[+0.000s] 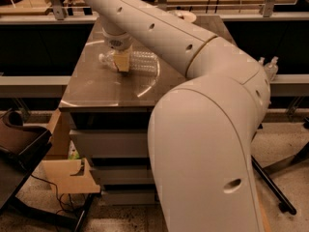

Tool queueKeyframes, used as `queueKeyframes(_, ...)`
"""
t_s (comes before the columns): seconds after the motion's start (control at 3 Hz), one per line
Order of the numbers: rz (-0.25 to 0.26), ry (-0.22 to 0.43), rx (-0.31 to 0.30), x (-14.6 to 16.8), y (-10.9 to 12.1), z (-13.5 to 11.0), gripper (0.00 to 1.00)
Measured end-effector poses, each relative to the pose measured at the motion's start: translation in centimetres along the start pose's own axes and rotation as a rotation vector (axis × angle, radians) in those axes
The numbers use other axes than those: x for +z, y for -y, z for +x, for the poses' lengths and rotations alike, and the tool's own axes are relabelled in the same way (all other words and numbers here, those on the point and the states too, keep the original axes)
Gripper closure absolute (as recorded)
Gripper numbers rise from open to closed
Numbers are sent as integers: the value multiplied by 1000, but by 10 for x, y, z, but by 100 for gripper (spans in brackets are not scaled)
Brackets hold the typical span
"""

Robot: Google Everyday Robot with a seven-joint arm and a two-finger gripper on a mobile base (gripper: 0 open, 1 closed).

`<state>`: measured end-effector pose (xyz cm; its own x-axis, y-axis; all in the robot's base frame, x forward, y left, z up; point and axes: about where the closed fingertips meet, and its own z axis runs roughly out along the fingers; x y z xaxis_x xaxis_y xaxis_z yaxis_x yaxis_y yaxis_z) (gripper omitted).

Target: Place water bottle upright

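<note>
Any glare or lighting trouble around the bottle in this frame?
Camera view: warm, dim light; curved glare streaks on the table just in front of the water bottle, whose clear body blends into the shiny top. Camera view: the tool is down at the bottle's left part; the arm blocks much of the table's right side.

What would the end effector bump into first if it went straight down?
Most likely the table top, with the water bottle lying on its side between the fingers; depth is hard to judge.
</note>
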<state>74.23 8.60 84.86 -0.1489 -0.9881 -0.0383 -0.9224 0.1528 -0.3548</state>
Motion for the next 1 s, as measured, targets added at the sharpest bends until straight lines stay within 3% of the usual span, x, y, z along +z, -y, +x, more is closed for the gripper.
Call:
queueKeyframes(0.33,0,1,-1,3,0,-1,100)
queueKeyframes(0.67,0,1,-1,3,0,-1,100)
queueKeyframes(1.0,-7,59,-15,-12,5,-7,100)
